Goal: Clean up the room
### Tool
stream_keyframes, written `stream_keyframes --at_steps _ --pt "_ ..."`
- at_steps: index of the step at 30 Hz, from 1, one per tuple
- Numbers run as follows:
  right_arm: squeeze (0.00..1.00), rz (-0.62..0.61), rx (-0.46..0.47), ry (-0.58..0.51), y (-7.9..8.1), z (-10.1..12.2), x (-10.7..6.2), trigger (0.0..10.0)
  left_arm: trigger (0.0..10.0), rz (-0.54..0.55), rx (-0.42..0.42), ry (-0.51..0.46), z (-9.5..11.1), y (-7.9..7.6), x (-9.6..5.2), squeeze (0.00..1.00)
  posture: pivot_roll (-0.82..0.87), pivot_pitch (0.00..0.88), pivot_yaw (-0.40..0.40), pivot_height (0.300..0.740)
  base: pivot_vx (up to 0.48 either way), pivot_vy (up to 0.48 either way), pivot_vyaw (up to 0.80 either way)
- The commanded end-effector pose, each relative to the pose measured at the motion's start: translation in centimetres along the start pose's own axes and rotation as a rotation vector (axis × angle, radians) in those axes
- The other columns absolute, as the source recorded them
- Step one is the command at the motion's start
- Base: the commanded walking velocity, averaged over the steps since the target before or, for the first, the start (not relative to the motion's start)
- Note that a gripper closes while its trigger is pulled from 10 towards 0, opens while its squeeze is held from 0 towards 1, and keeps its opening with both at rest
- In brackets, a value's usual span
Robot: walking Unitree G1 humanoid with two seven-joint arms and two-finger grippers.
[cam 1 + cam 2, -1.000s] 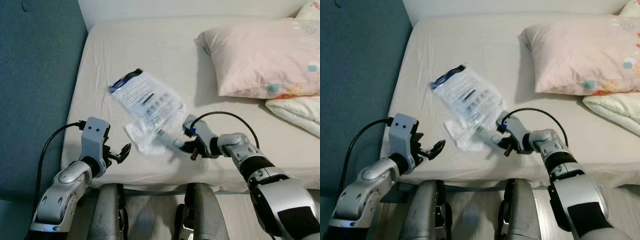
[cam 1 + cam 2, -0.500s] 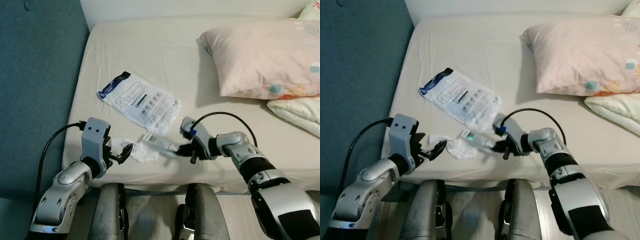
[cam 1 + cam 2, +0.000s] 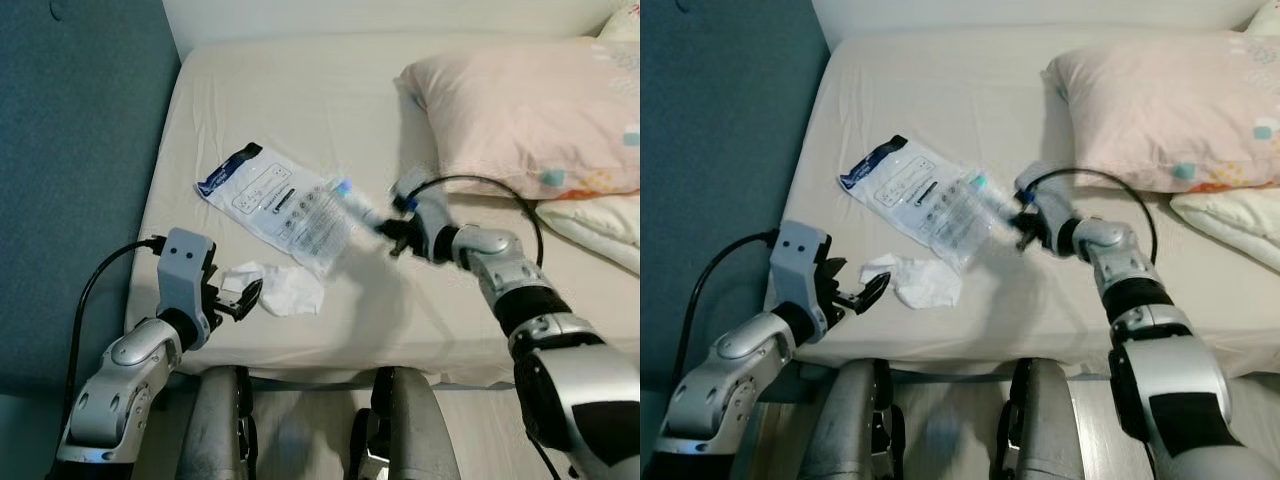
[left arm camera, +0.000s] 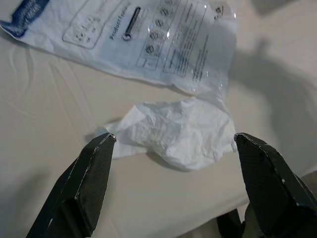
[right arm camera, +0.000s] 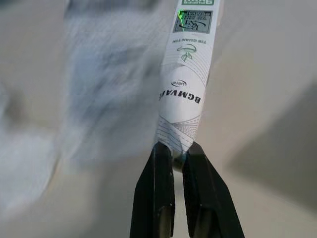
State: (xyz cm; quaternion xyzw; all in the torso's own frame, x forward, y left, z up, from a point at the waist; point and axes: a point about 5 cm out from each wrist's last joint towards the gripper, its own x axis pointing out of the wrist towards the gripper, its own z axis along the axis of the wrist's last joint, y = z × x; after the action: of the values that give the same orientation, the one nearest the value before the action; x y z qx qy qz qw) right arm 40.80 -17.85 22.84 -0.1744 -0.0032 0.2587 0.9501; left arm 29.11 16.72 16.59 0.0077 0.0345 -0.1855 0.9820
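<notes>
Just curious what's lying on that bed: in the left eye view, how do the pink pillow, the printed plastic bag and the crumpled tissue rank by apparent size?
1. pink pillow
2. printed plastic bag
3. crumpled tissue, though it lies nearer the camera

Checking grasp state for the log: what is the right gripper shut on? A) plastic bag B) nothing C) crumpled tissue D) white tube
D: in the right wrist view the right gripper pinches the end of the white tube; the tissue lies on the bed before the open left gripper.
</notes>
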Motion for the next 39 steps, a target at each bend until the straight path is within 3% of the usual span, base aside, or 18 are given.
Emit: stream_keyframes --at_steps 1,4,6,10,11,12,13,14,16,17,19,25,30,39 --pt "0.00 -0.069 0.038 -0.051 0.1 -0.3 0.0 0.0 10.0 0.012 -0.019 0.067 -1.6 -0.1 -0.2 0.00 0.15 0.348 -0.003 0.603 0.000 0.000 0.00" --pt "0.00 -0.147 0.085 -0.109 0.3 -0.3 0.0 0.0 10.0 0.018 -0.027 0.070 -1.8 -0.2 -0.1 0.00 0.14 0.346 -0.003 0.603 0.000 0.000 0.00" --pt "0.00 -0.272 0.154 -0.176 0.6 -0.8 -0.2 0.0 10.0 0.034 -0.042 0.054 -1.9 -0.3 0.0 0.00 0.13 0.338 -0.004 0.603 0.000 0.000 0.00" --pt "0.00 -0.376 0.195 -0.221 1.4 -1.8 -0.7 0.0 10.0 0.089 -0.058 0.021 -2.1 -0.3 0.2 0.00 0.11 0.317 -0.012 0.603 0.000 0.000 0.00" --pt "0.00 -0.424 0.211 -0.236 2.1 -2.5 -1.0 1.2 10.0 0.117 -0.056 0.013 -2.4 -0.4 0.4 0.00 0.09 0.305 -0.013 0.603 0.000 0.000 0.00" --pt "0.00 -0.424 0.211 -0.236 2.1 -2.5 -1.0 1.2 10.0 0.117 -0.056 0.013 -2.4 -0.4 0.4 0.00 0.09 0.305 -0.013 0.603 0.000 0.000 0.00" --pt "0.00 -0.460 0.203 -0.237 2.8 -3.1 -1.3 10.0 10.0 0.135 -0.061 0.016 -2.7 -0.5 0.5 0.00 0.09 0.305 -0.013 0.603 0.000 0.000 0.00" --pt "0.00 -0.460 0.203 -0.237 2.8 -3.1 -1.3 10.0 10.0 0.135 -0.061 0.016 -2.7 -0.5 0.5 0.00 0.09 0.305 -0.013 0.603 0.000 0.000 0.00" --pt "0.00 -0.467 0.188 -0.174 4.9 -4.4 -1.6 10.0 10.0 0.166 -0.100 -0.010 -2.8 -0.8 0.5 0.00 0.06 0.270 -0.011 0.603 0.000 0.000 0.00" --pt "0.00 -0.467 0.188 -0.174 4.9 -4.4 -1.6 10.0 10.0 0.166 -0.100 -0.010 -2.8 -0.8 0.5 0.00 0.06 0.270 -0.011 0.603 0.000 0.000 0.00" --pt "0.00 -0.466 0.157 -0.131 6.5 -5.4 -1.9 10.0 10.0 0.198 -0.142 -0.041 -2.7 -0.7 0.6 0.00 0.05 0.241 -0.013 0.603 0.000 0.000 0.00" --pt "0.00 -0.453 0.126 -0.092 9.3 -7.4 -2.9 10.0 10.0 0.250 -0.109 -0.020 -3.2 -0.3 0.9 0.00 0.03 0.192 -0.014 0.603 0.000 0.000 0.00" --pt "0.00 -0.426 0.173 -0.089 10.8 -8.6 -4.1 10.0 10.0 0.276 -0.064 -0.013 -3.8 -0.4 0.9 0.00 0.03 0.178 -0.012 0.608 0.000 0.000 0.00" --pt "0.00 -0.424 0.163 -0.082 11.2 -8.4 -4.5 10.0 10.0 0.296 -0.072 -0.038 -3.9 -0.8 1.0 0.00 0.03 0.162 -0.015 0.638 0.000 0.000 0.00"
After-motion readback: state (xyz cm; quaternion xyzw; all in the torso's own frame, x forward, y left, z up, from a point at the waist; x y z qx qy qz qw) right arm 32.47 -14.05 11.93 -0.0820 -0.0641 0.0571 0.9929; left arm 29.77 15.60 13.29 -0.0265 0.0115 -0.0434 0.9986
